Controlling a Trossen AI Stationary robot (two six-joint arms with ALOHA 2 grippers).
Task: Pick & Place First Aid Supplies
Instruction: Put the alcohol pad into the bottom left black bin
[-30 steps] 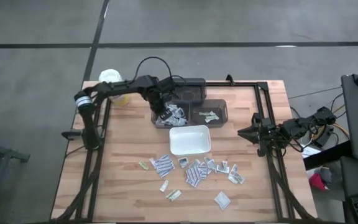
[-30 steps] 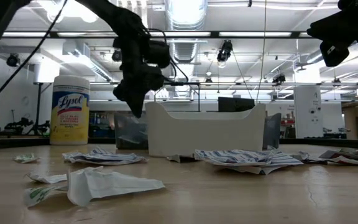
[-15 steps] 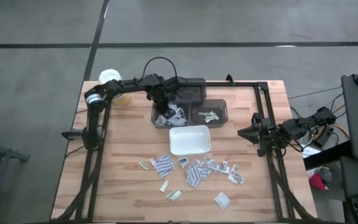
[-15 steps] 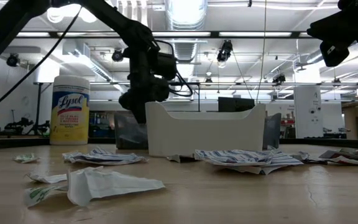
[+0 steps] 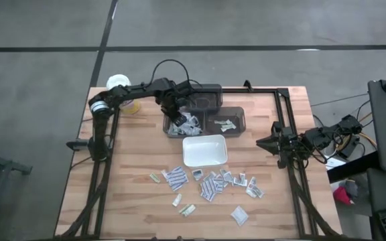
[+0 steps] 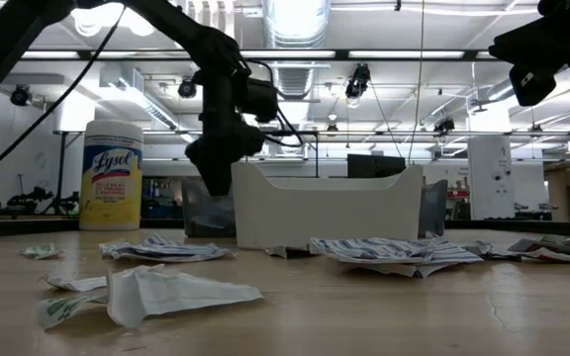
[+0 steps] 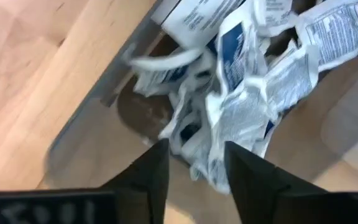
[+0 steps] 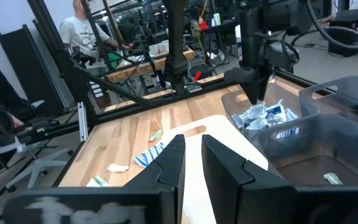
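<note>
Landmark: white rectangular tray (image 5: 204,150), mid-table.

Left gripper (image 5: 175,118) hangs over the clear bin (image 5: 167,127) just behind the tray's left corner; its fingers (image 7: 152,171) stand apart, nothing between them. A heap of packets (image 7: 241,93) lies in that bin directly below.

A 2nd clear bin (image 5: 226,121), right of the 1st, holds a few packets.

Loose packets (image 5: 210,184) are scattered in front of the tray.

Right gripper (image 5: 263,142) waits well right of the tray, fingers (image 8: 169,163) slightly apart, empty.

Lysol canister (image 6: 112,175) stands far left behind.
</note>
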